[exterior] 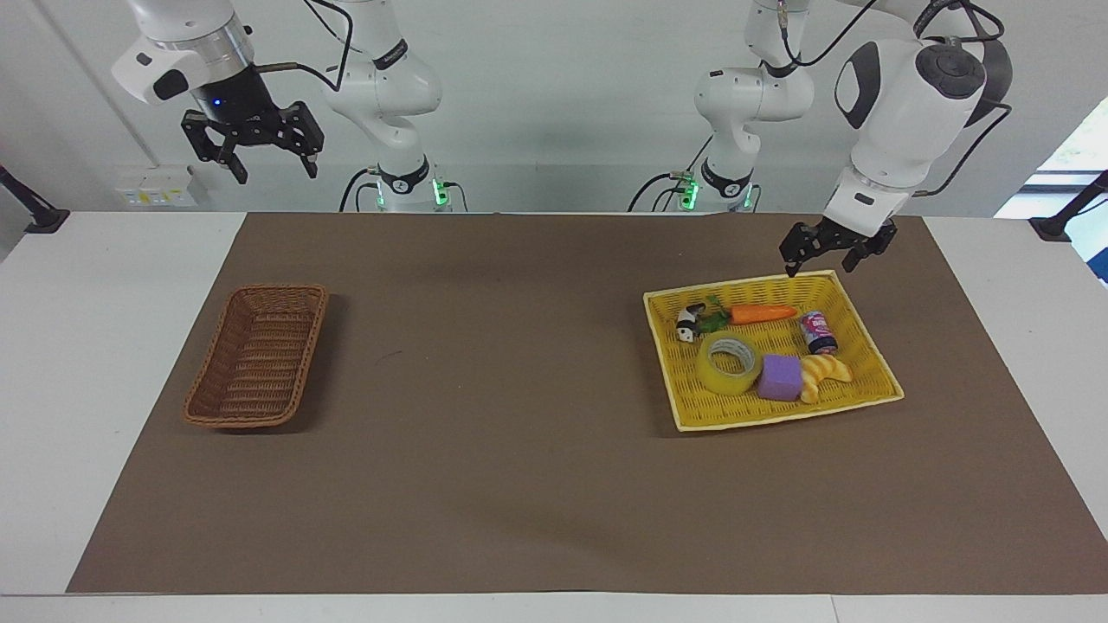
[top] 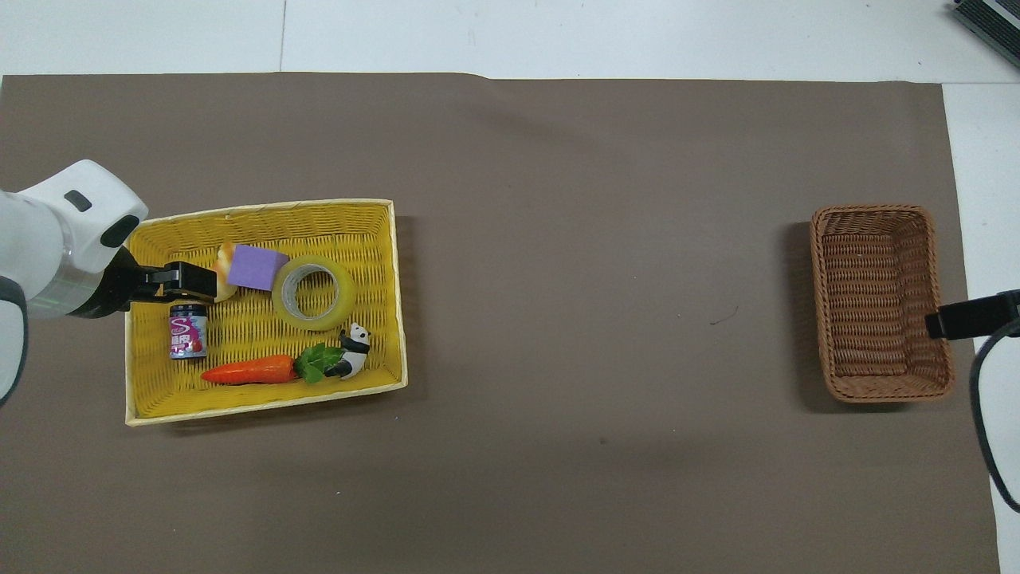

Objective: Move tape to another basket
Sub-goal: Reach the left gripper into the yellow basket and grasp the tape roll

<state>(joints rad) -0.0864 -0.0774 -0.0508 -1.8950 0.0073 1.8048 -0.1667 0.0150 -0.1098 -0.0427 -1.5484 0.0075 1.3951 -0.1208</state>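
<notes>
Lying flat in the yellow tray beside the purple block, looking light, stiff and smooth, best pinching through its hole, the tape, with left end effector hanging wide open above, right end effector waiting open.

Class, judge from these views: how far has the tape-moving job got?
Nothing is done yet: the tape lies in the yellow tray. In hand: the left gripper, open, hangs over the tray's rim. Left: grasp, carry, drop into the brown basket. The right gripper waits.
</notes>
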